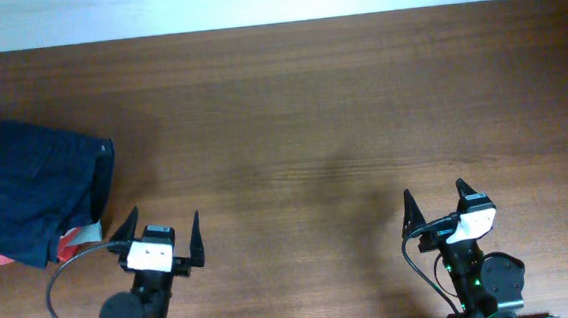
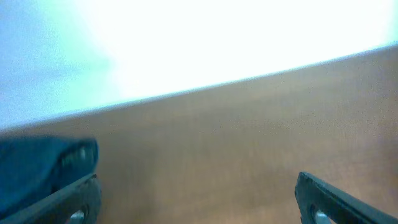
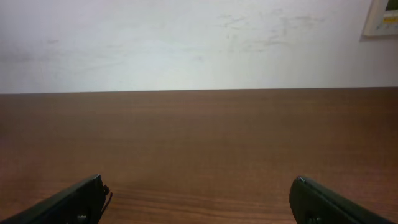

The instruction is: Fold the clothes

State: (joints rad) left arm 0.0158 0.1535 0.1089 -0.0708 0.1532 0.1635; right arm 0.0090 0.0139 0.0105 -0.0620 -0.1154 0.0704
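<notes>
Two end effectors sit at the near edge of the bench (image 1: 310,97), both w/ fingers spread apart, holding nothing: left end effector (image 1: 164,217) nr the near-left corner, right end effector (image 1: 434,191) toward the near-right. The navy-blue garment (image 1: 30,187) lies bunched at the left edge, just beside the left end effector, over what may be red and white cloth (image 1: 82,236). Left wrist view is blurred.

A brown wooden table (image 1: 310,97) filled the overhead view, its grain running from nine to three o'clock. A pale wall (image 3: 186,43) rose beyond its twelve o'clock edge, with a light framed plate (image 3: 380,17) at two o'clock in the right wrist view. A bit of red and white cloth (image 1: 82,236) lay at eight o'clock.
</notes>
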